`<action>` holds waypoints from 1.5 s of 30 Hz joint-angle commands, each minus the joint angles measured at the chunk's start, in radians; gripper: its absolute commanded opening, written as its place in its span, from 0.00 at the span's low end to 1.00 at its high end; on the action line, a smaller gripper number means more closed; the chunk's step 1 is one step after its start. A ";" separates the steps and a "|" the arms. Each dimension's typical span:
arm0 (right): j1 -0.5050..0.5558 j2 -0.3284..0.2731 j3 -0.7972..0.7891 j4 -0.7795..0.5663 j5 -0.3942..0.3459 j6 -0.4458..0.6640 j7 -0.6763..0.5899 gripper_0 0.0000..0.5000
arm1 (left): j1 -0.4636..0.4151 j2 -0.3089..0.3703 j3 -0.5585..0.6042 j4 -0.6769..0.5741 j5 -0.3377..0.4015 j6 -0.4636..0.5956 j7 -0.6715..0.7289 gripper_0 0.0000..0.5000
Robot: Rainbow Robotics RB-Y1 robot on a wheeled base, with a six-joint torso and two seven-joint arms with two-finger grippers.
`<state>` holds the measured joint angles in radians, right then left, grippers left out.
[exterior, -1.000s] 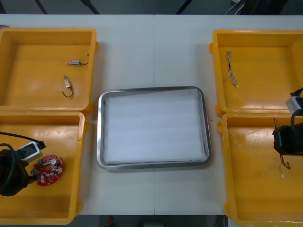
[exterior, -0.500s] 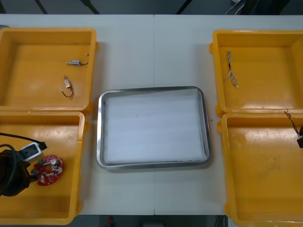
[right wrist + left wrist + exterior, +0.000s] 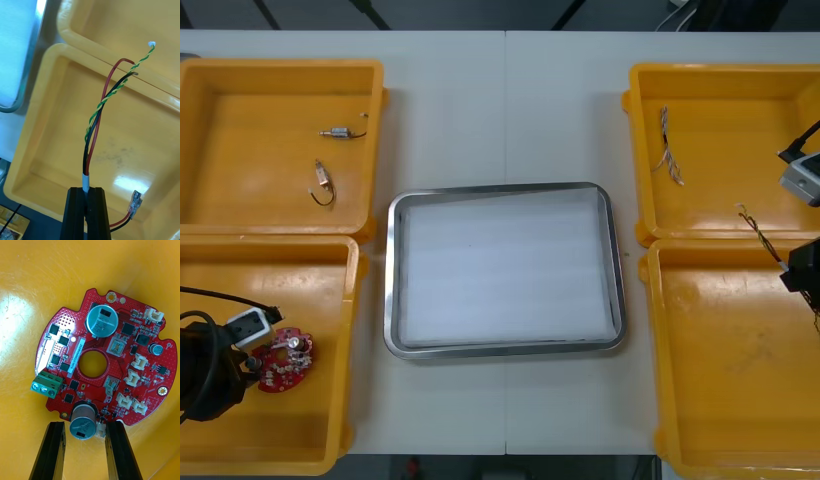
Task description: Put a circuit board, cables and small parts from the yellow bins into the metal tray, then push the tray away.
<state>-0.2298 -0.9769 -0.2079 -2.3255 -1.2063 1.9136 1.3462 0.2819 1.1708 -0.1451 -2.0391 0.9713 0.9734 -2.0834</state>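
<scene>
In the front view, the metal tray (image 3: 392, 290), white inside, lies in the middle of the table between four yellow bins. The left gripper (image 3: 250, 364) is low in the near left bin (image 3: 352, 300), its tips at the edge of the round red circuit board (image 3: 283, 358) lying on the bin's floor. The far left bin (image 3: 240, 100) holds two small metal parts (image 3: 340, 132), and a thin cable (image 3: 669, 152) lies in the far right bin (image 3: 740, 110). The right gripper (image 3: 790, 274) hangs over the near right bin (image 3: 720, 380) with a cable bundle (image 3: 760, 235) reaching up from it toward the ridge between the two right bins. In the right wrist view, the right gripper (image 3: 88, 193) is clamped tight on the cable bundle (image 3: 98, 112), a red, a black and a twisted green-and-yellow wire rising clear of the near right bin's floor (image 3: 56, 131); a small connector (image 3: 135, 200) dangles beside the fingers. In the left wrist view, the left gripper (image 3: 86, 423) is released, its fingers (image 3: 54, 450) parted on either side of a grey cylinder at the circuit board's (image 3: 67, 318) edge, with a sliver of bin floor showing between one finger and the cylinder.
</scene>
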 commanded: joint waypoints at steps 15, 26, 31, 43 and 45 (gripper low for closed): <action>-0.023 -0.039 0.007 -0.061 -0.045 0.006 0.027 0.00 | -0.041 0.007 -0.011 0.000 -0.013 -0.027 -0.155 0.91; -0.023 -0.039 0.007 -0.061 -0.045 0.006 0.027 0.00 | -0.073 0.009 -0.077 0.002 -0.039 -0.056 -0.156 0.53; -0.023 -0.039 0.007 -0.061 -0.045 0.006 0.027 0.00 | -0.073 0.016 -0.077 0.004 -0.042 -0.056 -0.152 0.02; -0.023 -0.039 0.007 -0.061 -0.045 0.006 0.027 0.00 | -0.073 0.059 -0.047 0.004 -0.023 -0.096 -0.152 0.00; -0.023 -0.039 0.007 -0.061 -0.045 0.006 0.027 0.00 | -0.070 0.072 -0.027 0.004 -0.017 -0.096 -0.150 0.00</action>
<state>-0.2440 -0.9771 -0.2053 -2.3629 -1.2424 1.9157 1.3462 0.2242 1.1827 -0.2139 -2.0351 0.9406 0.8889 -2.0838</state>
